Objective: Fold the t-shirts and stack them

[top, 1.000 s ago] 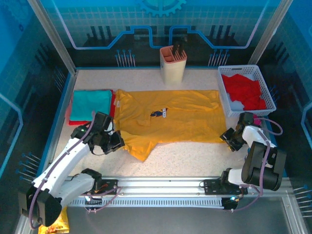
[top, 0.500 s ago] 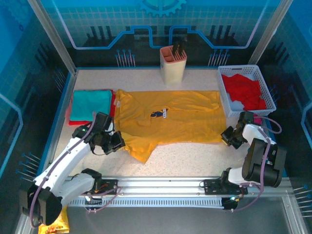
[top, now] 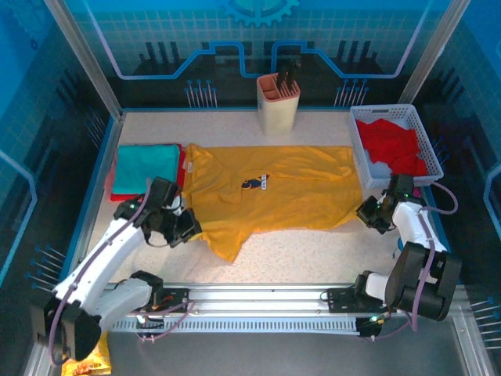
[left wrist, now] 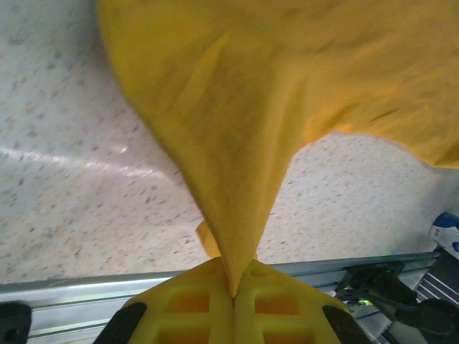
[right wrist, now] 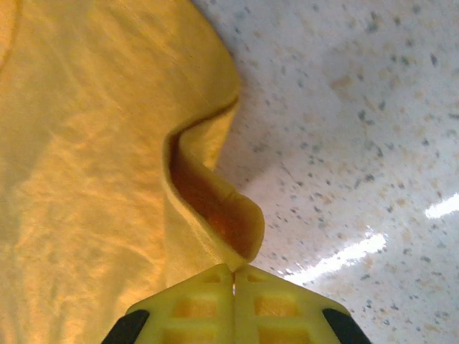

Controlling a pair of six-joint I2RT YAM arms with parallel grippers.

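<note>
The t-shirts lie across the speckled table (top: pixel 313 251). At the left, a folded teal t-shirt (top: pixel 145 167) sits on a red t-shirt (top: pixel 119 196), just beside the mustard-yellow t-shirt (top: pixel 290 196) spread flat in the middle. The left gripper (left wrist: pixel 233 290) is clenched on that shirt's near left part, the cloth drawn into a narrow peak between its fingers. The right gripper (right wrist: pixel 234 276) is clamped on the shirt's near right edge, where a fold curls up. At the far right, a white basket (top: pixel 383 110) holds red cloth (top: pixel 391 145).
</note>
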